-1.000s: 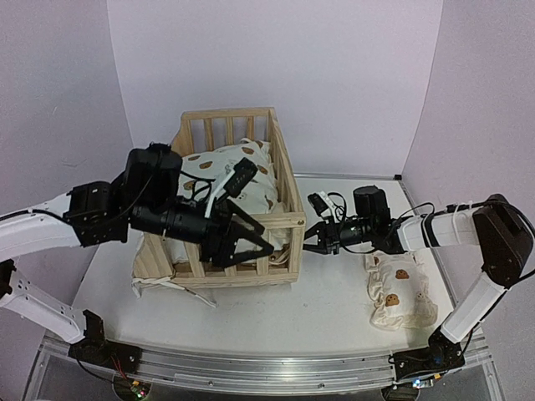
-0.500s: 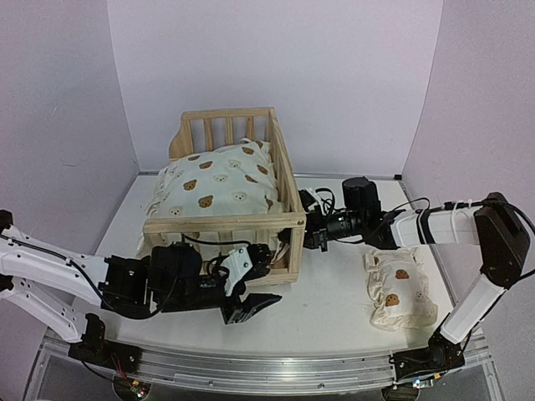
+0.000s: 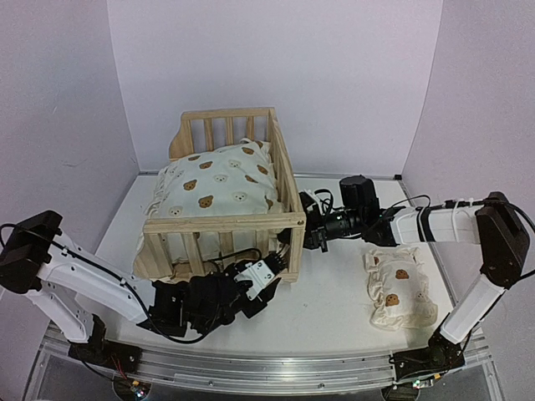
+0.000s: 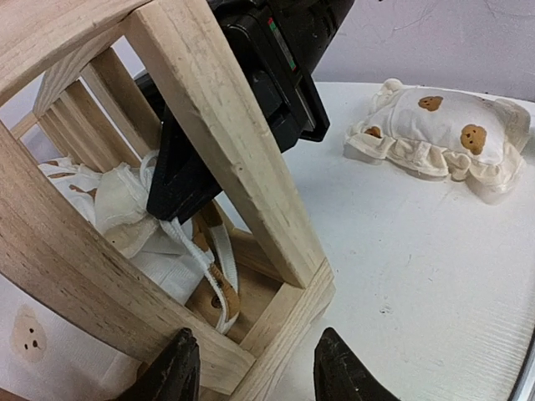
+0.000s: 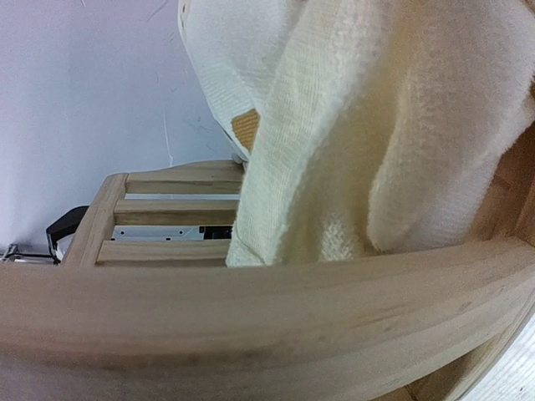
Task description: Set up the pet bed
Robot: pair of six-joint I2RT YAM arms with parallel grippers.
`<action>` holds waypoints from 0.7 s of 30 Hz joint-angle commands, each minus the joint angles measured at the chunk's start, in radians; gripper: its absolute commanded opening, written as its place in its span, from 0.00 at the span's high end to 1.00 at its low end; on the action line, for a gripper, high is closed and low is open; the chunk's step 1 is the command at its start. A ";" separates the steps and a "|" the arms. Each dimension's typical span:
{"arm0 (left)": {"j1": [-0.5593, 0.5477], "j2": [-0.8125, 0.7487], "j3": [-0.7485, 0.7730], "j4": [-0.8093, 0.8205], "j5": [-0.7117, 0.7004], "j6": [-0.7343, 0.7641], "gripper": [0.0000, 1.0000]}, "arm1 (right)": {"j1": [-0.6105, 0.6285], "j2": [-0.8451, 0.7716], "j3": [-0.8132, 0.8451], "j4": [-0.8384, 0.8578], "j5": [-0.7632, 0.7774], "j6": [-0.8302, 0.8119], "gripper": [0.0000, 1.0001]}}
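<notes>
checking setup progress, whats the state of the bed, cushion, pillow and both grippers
pet bed, upright, cushion inside
cushion, in the bed, a tie dangling
pillow, on the table outside the bed
left gripper, open astride the bed's corner
right gripper, shut, seemingly on a cushion tie

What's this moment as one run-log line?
left gripper open at pet bed front corner | right gripper shut at its side | cushion in bed | pillow on table
</notes>
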 commanded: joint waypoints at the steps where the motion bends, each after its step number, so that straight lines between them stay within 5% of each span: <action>1: -0.004 0.025 0.032 0.147 -0.128 0.038 0.56 | 0.018 -0.049 0.033 0.001 -0.032 -0.004 1.00; 8: 0.000 0.105 0.097 0.174 -0.096 0.037 0.68 | 0.026 -0.053 0.022 0.007 -0.030 -0.008 1.00; 21: 0.000 0.236 0.221 0.173 -0.434 0.025 0.71 | 0.029 -0.088 0.011 0.010 -0.051 -0.013 1.00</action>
